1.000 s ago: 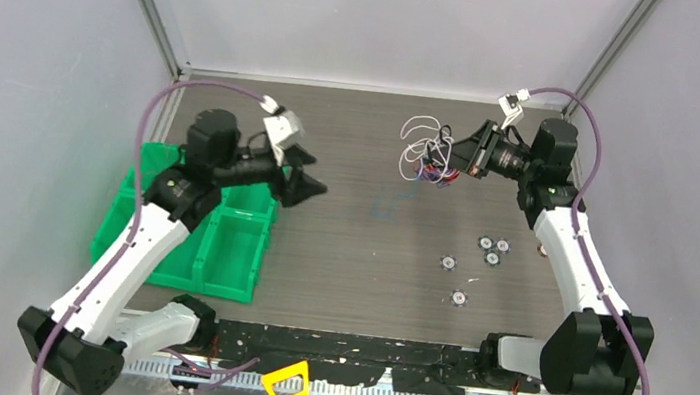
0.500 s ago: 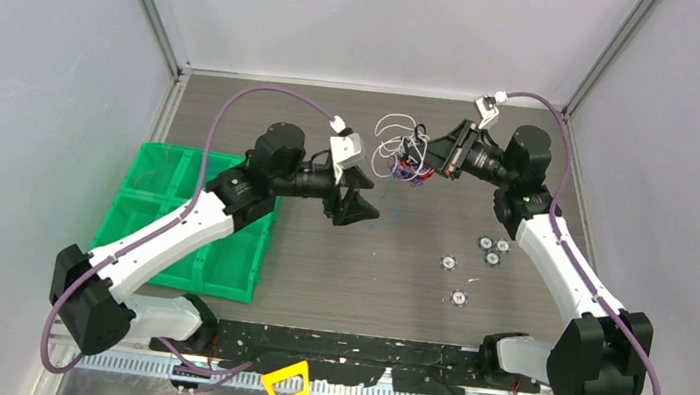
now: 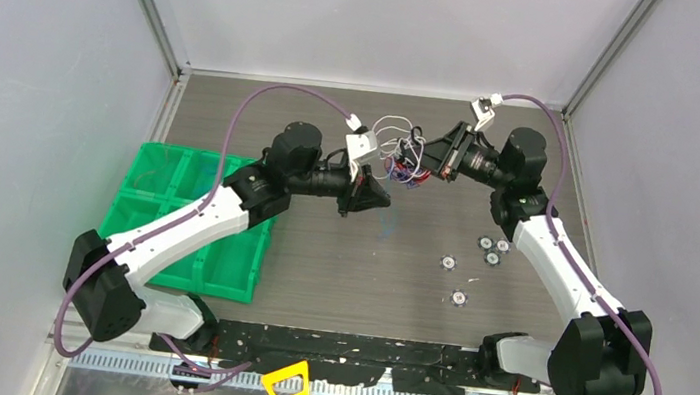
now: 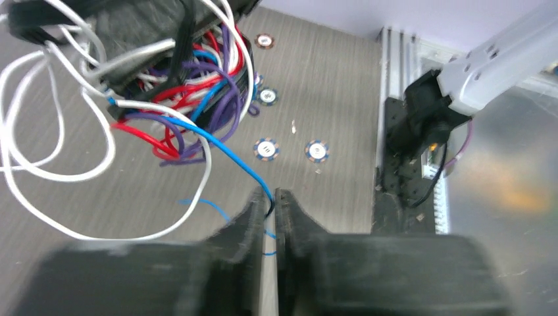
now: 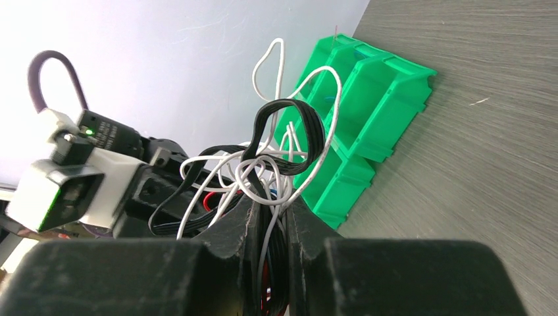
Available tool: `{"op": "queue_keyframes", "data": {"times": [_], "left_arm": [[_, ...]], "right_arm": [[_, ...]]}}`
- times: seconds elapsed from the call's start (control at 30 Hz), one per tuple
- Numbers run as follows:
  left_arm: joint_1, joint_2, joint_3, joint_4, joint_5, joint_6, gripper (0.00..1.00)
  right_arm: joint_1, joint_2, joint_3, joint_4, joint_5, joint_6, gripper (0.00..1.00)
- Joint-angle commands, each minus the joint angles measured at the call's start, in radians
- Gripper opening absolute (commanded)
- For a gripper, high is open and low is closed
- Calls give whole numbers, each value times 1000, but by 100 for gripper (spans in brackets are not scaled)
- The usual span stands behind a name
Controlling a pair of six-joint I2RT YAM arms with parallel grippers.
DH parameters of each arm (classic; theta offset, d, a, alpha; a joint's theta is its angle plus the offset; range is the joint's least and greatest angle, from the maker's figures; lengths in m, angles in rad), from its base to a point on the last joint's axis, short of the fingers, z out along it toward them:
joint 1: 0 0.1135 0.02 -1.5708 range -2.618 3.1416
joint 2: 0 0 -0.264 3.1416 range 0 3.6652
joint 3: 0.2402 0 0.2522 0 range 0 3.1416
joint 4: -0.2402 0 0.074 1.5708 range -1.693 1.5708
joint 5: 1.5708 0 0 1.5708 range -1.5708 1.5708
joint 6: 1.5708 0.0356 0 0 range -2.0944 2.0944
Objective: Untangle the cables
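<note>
The cables [image 3: 405, 158] are a tangled ball of white, purple, red, blue and black wires, held above the table at the back middle. My right gripper [image 3: 438, 158] reaches in from the right and is shut on the cables [image 5: 281, 141]; black and white strands run between its fingertips [image 5: 270, 209]. My left gripper [image 3: 376, 198] sits just below and left of the ball. In the left wrist view its jaws [image 4: 272, 199] are shut on a thin blue cable [image 4: 227, 150] that trails down from the tangle [image 4: 191, 79].
A green divided bin [image 3: 220, 242] sits at the left, also in the right wrist view [image 5: 368, 112]. Several small round discs [image 3: 493, 247] lie on the table to the right, seen too from the left wrist [image 4: 264, 149]. A yellow part [image 3: 290, 392] lies at the near edge.
My left arm swung right from above the green bin to the tangle and its jaws shut on the blue strand. My right gripper carried the ball slightly left.
</note>
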Motion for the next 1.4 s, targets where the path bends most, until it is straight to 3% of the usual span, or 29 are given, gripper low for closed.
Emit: {"op": "queue_keyframes", "data": {"times": [0.0, 0.1, 0.27, 0.57, 0.73, 0.77, 0.83, 0.87, 1.07, 1.2, 1.37], "left_arm": [[-2, -41, 89, 23, -11, -51, 0], [9, -102, 115, -43, 3, -61, 0], [79, -203, 118, -89, 6, -105, 0], [243, -274, 234, -78, 32, -174, 0], [269, -256, 269, -206, 61, -80, 0], [267, -248, 260, -240, 86, -70, 6], [244, -231, 222, -287, 99, -70, 45], [229, -225, 201, -293, 102, -77, 51], [123, -104, 167, -306, 188, -187, 50], [85, -41, 123, -202, 246, -305, 50], [68, 21, 95, -161, 270, -343, 51]], "right_arm": [[1, -30, 3, -45, 8, -111, 9], [-20, -19, 17, -186, 15, -273, 11], [-105, 12, 10, -278, 5, -390, 14], [-155, 85, 18, -504, 70, -717, 21], [-157, 107, 39, -555, 67, -790, 18], [-156, 102, 40, -547, 38, -779, 16], [-153, 72, 28, -486, 7, -723, 15], [-144, 43, 26, -446, 1, -692, 14], [-67, -36, 76, -449, -3, -733, 13], [-10, -73, 111, -485, 35, -791, 12], [44, -90, 171, -524, 96, -803, 12]]}}
